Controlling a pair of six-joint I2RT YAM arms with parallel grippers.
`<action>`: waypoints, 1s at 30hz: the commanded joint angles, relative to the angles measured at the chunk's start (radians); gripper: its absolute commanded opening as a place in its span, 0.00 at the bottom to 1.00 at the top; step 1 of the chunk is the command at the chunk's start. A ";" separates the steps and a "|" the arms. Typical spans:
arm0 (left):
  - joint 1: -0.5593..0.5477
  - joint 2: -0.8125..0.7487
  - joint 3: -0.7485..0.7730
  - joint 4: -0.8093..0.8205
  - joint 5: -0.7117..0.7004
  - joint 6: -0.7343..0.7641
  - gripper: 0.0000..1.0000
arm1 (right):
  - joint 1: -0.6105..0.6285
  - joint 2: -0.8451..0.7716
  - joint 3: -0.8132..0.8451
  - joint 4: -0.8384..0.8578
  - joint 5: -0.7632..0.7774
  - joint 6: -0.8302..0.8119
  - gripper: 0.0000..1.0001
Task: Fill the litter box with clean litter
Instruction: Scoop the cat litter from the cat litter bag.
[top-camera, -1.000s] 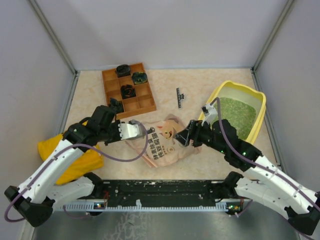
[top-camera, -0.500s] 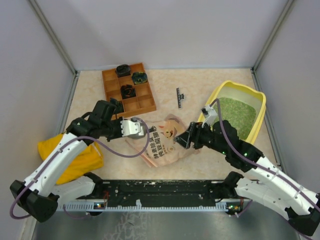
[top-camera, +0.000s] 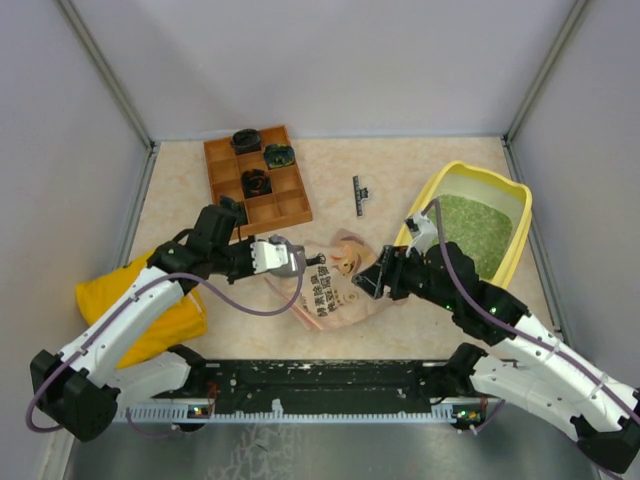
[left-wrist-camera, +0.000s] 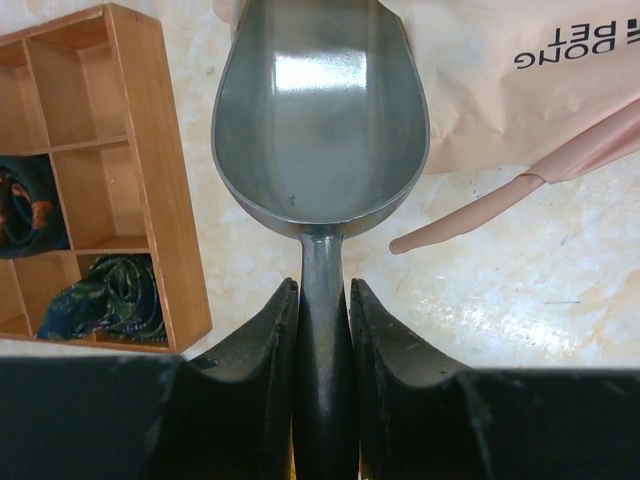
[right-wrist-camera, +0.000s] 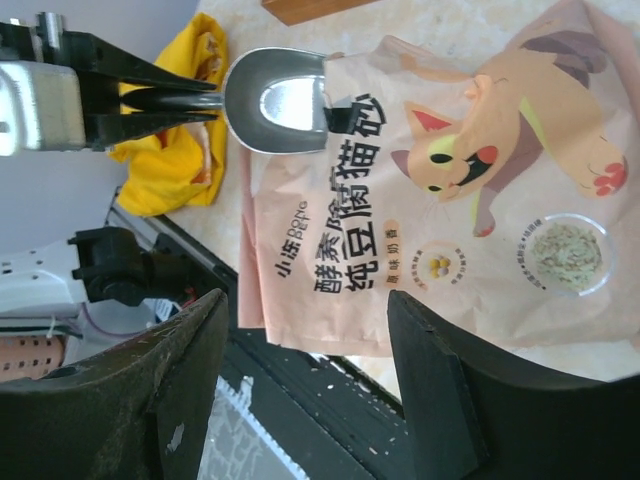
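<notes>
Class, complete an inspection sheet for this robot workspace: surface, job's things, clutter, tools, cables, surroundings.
Surface: beige marbled table.
Job's things: yellow litter box at right, green litter inside it; pink pouch of cat litter lying mid-table; grey scoop, bowl empty, tip at the pouch's edge.
Clutter: wooden tray holding dark items; yellow bag at left; small black part.
Tools: left tool shut on the scoop's handle; right tool open over the pouch.
Cables: purple cable looping off the left arm, another along the right.
Surroundings: grey walls; nothing else seen.
</notes>
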 joint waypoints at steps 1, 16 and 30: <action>-0.013 0.013 0.013 0.021 0.155 -0.019 0.00 | -0.005 -0.002 0.030 -0.034 0.097 -0.019 0.64; -0.020 -0.069 0.166 -0.230 0.156 -0.045 0.00 | -0.005 0.011 0.015 -0.046 0.106 -0.027 0.63; -0.020 0.037 0.131 -0.120 0.111 -0.024 0.00 | -0.006 -0.026 -0.013 -0.033 0.100 0.014 0.61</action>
